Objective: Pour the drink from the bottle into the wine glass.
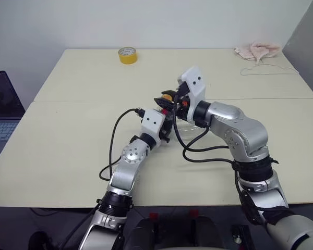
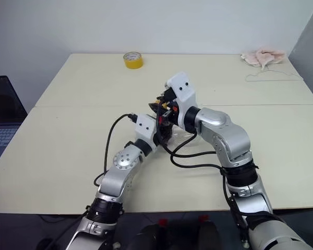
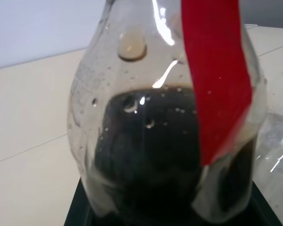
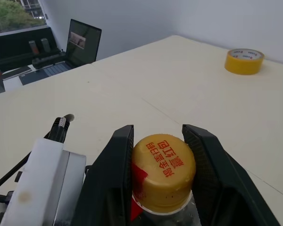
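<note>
The bottle (image 3: pixel 165 141) is clear and bulbous with a red label strip. The dark drink (image 3: pixel 146 160) fills its lower half. It stands upright over the middle of the table, and my left gripper (image 1: pixel 166 124) is shut on its body from the near side. My right gripper (image 4: pixel 159 132) comes in above it, and its two black fingers (image 4: pixel 114 165) press on either side of the yellow cap (image 4: pixel 164 172). A clear glass shape just right of the bottle appears to be the wine glass (image 3: pixel 276 155), and my arms cover most of it.
A yellow tape roll (image 1: pixel 127 54) sits at the far middle of the table. A pink cloth (image 1: pixel 257 50) and a wire hanger (image 1: pixel 268 70) lie at the far right. A laptop (image 1: pixel 0 112) stands off the table's left edge. Black cables (image 1: pixel 198 151) loop under my arms.
</note>
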`<state>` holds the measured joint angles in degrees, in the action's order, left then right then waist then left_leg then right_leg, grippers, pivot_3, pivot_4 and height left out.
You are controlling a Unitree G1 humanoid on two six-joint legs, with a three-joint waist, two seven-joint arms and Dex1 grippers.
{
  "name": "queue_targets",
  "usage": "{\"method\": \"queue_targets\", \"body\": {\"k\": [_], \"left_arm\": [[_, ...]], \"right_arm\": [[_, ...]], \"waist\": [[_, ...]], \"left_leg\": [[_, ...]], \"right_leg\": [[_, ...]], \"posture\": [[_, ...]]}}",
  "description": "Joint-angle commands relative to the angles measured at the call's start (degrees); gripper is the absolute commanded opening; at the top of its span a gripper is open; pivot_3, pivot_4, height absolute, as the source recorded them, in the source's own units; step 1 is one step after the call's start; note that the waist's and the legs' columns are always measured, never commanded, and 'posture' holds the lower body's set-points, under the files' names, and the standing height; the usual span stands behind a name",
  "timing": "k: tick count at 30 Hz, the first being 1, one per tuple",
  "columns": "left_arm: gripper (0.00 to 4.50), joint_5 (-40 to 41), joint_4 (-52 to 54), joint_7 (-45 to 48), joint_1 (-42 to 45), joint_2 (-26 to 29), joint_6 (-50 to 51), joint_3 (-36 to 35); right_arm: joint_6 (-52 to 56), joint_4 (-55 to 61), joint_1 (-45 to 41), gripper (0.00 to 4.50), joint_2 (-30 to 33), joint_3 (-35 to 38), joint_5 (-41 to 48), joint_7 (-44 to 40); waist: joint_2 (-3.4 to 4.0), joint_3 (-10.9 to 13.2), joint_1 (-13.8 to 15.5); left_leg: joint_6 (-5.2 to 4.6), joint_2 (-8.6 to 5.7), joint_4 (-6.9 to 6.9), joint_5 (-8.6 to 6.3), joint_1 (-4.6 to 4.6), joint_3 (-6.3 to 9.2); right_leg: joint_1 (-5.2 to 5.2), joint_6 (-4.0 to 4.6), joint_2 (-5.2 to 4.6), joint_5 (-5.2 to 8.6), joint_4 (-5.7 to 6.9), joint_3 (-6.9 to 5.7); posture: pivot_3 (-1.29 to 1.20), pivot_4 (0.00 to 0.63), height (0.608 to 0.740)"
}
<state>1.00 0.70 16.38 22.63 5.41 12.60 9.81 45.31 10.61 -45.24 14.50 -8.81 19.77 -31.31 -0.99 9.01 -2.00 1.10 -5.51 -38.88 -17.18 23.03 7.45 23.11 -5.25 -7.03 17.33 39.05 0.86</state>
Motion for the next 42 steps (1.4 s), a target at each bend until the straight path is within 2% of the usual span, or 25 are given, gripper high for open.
{"method": "queue_targets", "body": {"k": [1, 4, 7, 9, 19, 23, 28, 37, 42], "left_arm": [[1.28, 1.5, 4.24, 1.42, 0.07, 0.34, -1.01, -0.73], [1.2, 2.04, 4.92, 2.59, -0.22, 0.38, -0.99, -0.7], [1.12, 3.18, 5.98, 4.47, -0.48, 0.39, -0.89, -0.15], [1.08, 3.52, 6.22, 5.18, -0.55, 0.35, -0.71, -0.07], [1.04, 4.13, 8.01, 6.61, -1.46, 0.53, 0.99, 0.94], [1.04, 4.27, 8.38, 6.57, -1.58, 0.71, 1.42, 1.07], [1.04, 4.25, 8.68, 6.31, -1.71, 0.82, 1.89, 1.12], [0.99, 4.2, 7.63, 6.31, -1.2, 0.41, 1.61, 1.3], [0.99, 4.21, 7.18, 6.49, -0.9, 0.15, 1.56, 1.32]], "right_arm": [[-8.16, -0.63, 0.14, 1.29, 5.18, 0.86, 1.13, -10.04], [-12.08, -2.47, -0.01, 1.29, 7.78, 0.79, 2.81, -16.82], [-16.5, -5.31, -1.3, 1.29, 11.03, 0.79, 6.74, -29.77], [-18.41, -7.95, -2.55, 1.29, 11.82, 0.62, 8.04, -35.34], [-32.82, -26.61, -9.72, 1.29, 14.89, -5.97, 4.45, -59.97], [-36.26, -30.52, -11.84, 1.29, 15.15, -8.96, 5.85, -61.19], [-35.82, -32.43, -13.53, 1.29, 13.06, -7.32, 3.34, -59.87], [-33.17, -30.52, -13.23, 4.45, 13.69, -6.1, 2.64, -59.69], [-32.1, -29.63, -13.22, 4.5, 14.9, -3.22, 3.26, -57.26]], "waist": [[0.0, 0.0, 0.03], [0.0, 0.0, 0.06], [-0.01, 0.0, 0.08], [-0.01, 0.01, 0.12], [-0.01, 0.01, 0.1], [-0.01, 0.01, 0.13], [-0.01, 0.01, 0.13], [-0.01, 0.01, 0.14], [-0.01, 0.01, 0.17]], "left_leg": [[0.0, -0.01, 0.0, 0.0, 0.0, 0.0], [0.0, -0.01, 0.0, 0.0, 0.0, 0.0], [0.0, 0.02, 0.0, 0.0, 0.0, -0.02], [0.0, 0.0, -0.01, 0.0, 0.01, -0.03], [0.0, 0.03, -0.02, 0.0, 0.01, -0.03], [0.0, 0.02, -0.04, 0.0, 0.01, -0.02], [0.0, 0.03, -0.03, 0.0, 0.01, -0.03], [0.0, 0.02, -0.04, 0.0, 0.02, -0.02], [0.0, 0.01, -0.05, 0.0, 0.02, -0.01]], "right_leg": [[-0.01, 0.0, 0.0, 0.0, -0.01, 0.0], [-0.02, 0.0, 0.0, 0.0, -0.02, 0.0], [-0.03, 0.0, 0.01, 0.0, -0.02, 0.0], [-0.04, 0.0, -0.01, 0.0, -0.03, 0.0], [-0.03, 0.0, 0.0, 0.0, -0.04, -0.01], [-0.04, 0.0, -0.02, 0.0, -0.06, -0.01], [-0.03, 0.0, -0.02, 0.0, -0.05, -0.01], [-0.03, 0.0, -0.03, 0.0, -0.05, -0.01], [-0.03, 0.0, -0.03, 0.0, -0.05, -0.02]], "posture": [[0.0, 0.15, 0.74], [0.0, 0.15, 0.74], [0.0, 0.15, 0.74], [0.0, 0.15, 0.74], [0.0, 0.15, 0.74], [0.0, 0.15, 0.74], [0.0, 0.15, 0.74], [0.0, 0.15, 0.74], [0.0, 0.15, 0.74]]}}
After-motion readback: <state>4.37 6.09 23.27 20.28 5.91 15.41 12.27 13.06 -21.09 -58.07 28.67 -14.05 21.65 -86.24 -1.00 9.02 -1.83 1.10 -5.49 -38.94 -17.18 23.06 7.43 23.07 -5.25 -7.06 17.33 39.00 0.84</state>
